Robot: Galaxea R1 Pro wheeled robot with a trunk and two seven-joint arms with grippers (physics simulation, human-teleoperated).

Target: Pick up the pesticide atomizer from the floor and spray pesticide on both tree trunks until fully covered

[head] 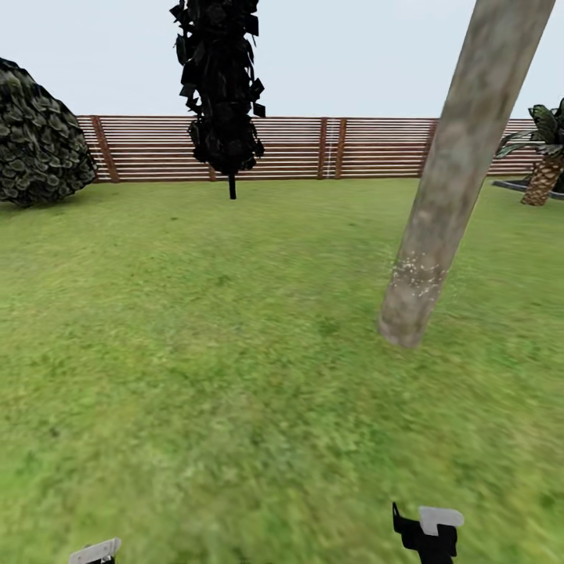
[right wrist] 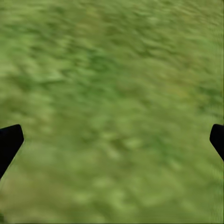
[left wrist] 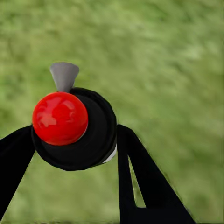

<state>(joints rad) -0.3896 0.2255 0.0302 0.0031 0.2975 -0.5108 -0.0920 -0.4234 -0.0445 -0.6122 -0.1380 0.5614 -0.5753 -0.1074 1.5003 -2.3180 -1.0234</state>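
**While clamped on atomizer (left wrist: 95, 140), facing a speckled trunk (head: 462, 157)**

Nearest, in the left wrist view: left claw (left wrist: 74, 142) closed around the atomizer's round black body, with a black finger (left wrist: 14, 158) on either side, touching it. On that body, a glossy red ball (left wrist: 59, 118); just past the ball, a grey nozzle (left wrist: 64, 75). Beyond all of it, blurred grass (left wrist: 177, 70), well apart.

In the right wrist view: right claw (right wrist: 112, 140) spread wide, gripping nothing, black fingertips (right wrist: 9, 140) at opposite edges with grass between them.

At the head view's lower edge: a grey piece (head: 95, 551) at left and a black part (head: 429, 539) with a pale cap at right. Cannot tell which bits of the arms these are.

Farther out, right of centre: trunk rising from the lawn, thick, mottled beige-grey, slanting rightward in the picture, cut off by the top edge. Low on the bark, just above the base, a band of fine white specks (head: 419, 274) of pesticide; higher up, plain mottled bark.

Beyond, across open lawn: a near-black column tree (head: 223, 86) standing before a brown slatted fence (head: 376, 149). At far left by the fence, a round dark bush (head: 39, 133). At far right, a palm-like plant (head: 544, 160) with a scaly stem. Above the fence, pale sky.
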